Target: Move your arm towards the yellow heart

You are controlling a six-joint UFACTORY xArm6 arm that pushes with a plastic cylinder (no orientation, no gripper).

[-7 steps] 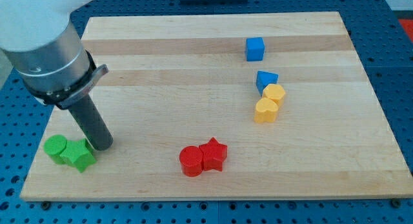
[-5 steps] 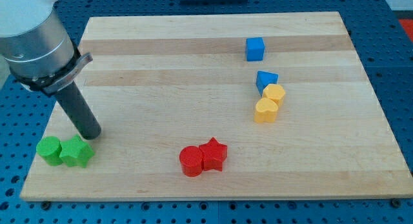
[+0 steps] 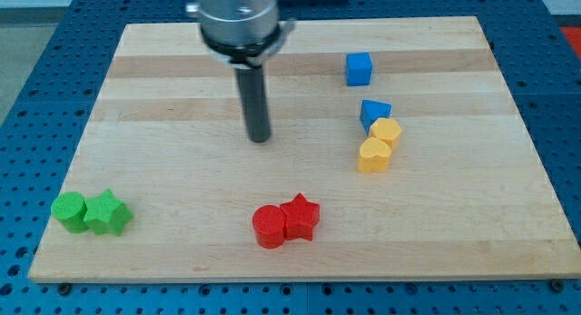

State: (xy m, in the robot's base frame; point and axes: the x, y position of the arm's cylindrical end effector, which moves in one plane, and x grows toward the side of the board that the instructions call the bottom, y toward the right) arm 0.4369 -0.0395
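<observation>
— What does the yellow heart (image 3: 373, 155) look like, and where does it sit?
— It is a small yellow-orange block with a rounded, lobed outline, at the view's right of the wooden board (image 3: 182, 170), about mid-height. It touches a second yellow block (image 3: 387, 131) just above it, whose shape I cannot make out; that one in turn touches a blue block (image 3: 373, 111), also of unclear shape. A blue cube (image 3: 359, 68) stands apart, higher up.
— And your tip?
— My tip (image 3: 260, 138) rests on bare wood, well to the view's left of the heart and touching no block. The arm carries no gripper, only the rod.
— Anything cut off?
— The arm's upper body leaves the view's top. Below lie a red cylinder (image 3: 268, 227) touching a red star (image 3: 300, 217), and at bottom left a green cylinder (image 3: 69, 210) touching a green star (image 3: 108, 213).
</observation>
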